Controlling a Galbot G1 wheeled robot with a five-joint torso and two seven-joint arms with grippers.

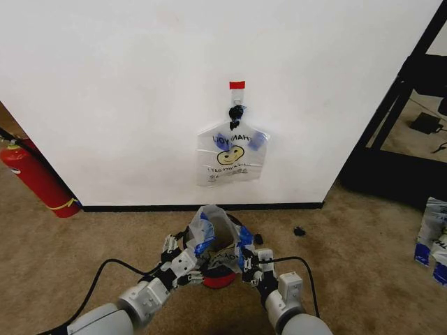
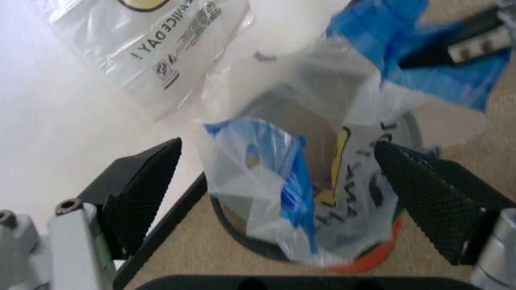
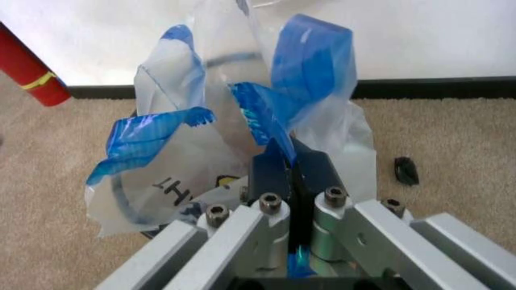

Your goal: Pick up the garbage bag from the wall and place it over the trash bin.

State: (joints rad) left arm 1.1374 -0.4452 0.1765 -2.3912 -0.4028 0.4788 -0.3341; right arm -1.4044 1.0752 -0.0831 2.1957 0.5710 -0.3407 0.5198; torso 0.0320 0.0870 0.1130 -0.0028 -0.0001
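I have the garbage bag [image 1: 213, 230] draped over the trash bin [image 1: 219, 279], which stands on the carpet [image 1: 363, 244] just in front of the black baseboard [image 1: 202, 206] of the wall [image 1: 140, 84]; its mouth stands up loose and crumpled, not yet pulled down around the rim. My right gripper [image 3: 292, 181] is clenched on the bag's edge on the bin's right side, the blue tape patch [image 3: 310, 57] rising just above the fingers. My left gripper [image 2: 290, 199] is released, its two pads wide apart on either side of the bag and the bin, touching neither as far as I can see.

The twin bag [image 1: 232, 155] hangs on the black hook [image 1: 236, 113] under the red tape strip [image 1: 237, 84], just above and behind the bin; I judge it a risk, because a lifted arm could catch it.

The main danger, I think, is the thin plastic; if the right gripper pulls while the left side is free, the bag may slide off the rim or tear at the tape. The bin looks light, so a sideways pull could also tip it toward the wall. The fire extinguisher [image 1: 35, 178] is well apart at the left, and the small black object [image 1: 299, 230] on the carpet is clear of both arms.
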